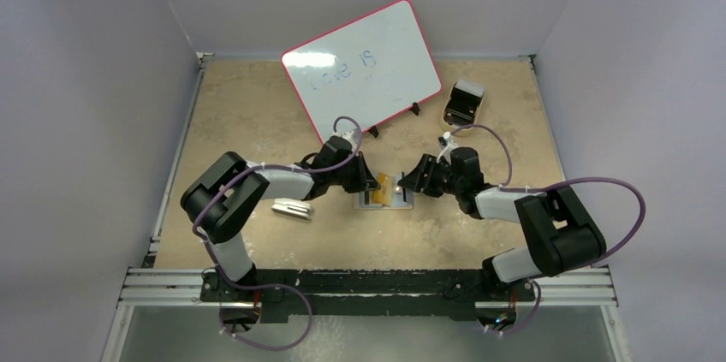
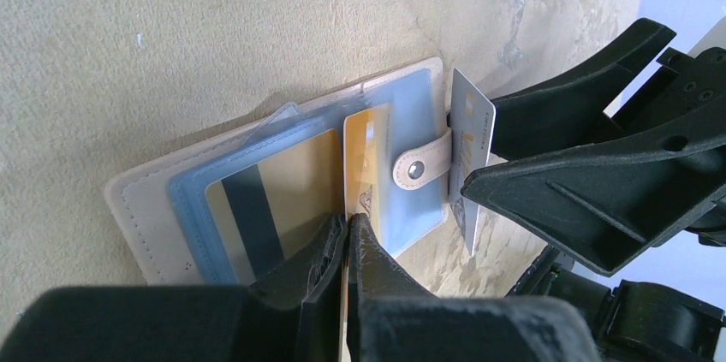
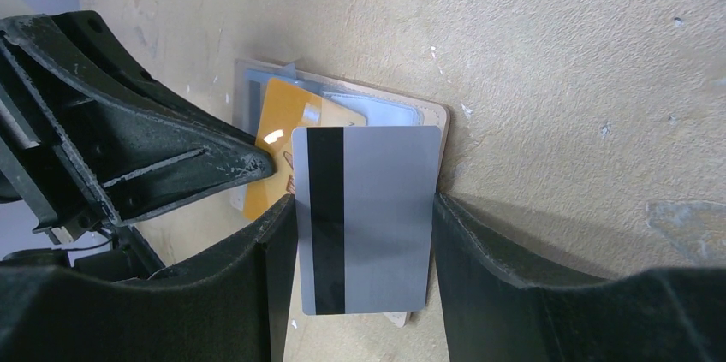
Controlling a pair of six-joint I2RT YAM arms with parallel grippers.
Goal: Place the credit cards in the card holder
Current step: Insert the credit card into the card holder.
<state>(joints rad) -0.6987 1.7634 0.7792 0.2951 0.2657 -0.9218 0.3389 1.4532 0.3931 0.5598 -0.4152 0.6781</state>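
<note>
Left gripper (image 2: 347, 246) clenched on orange card (image 2: 364, 157) at the open wallet (image 2: 145, 199); right gripper (image 3: 364, 208) gripped silver card (image 3: 377, 242). Step likely needed orange card aligned with slot, slid slowly.

On the beige surface (image 1: 248, 122) before me, a whiteboard (image 1: 364, 67) with a red rim stands tilted at the far side, with faint writing on it. Just right of it lies a small tan tray (image 1: 463, 103) with a dark inside. On my left, nearer, lies a silver-white block (image 1: 291, 209), well apart from both.
</note>
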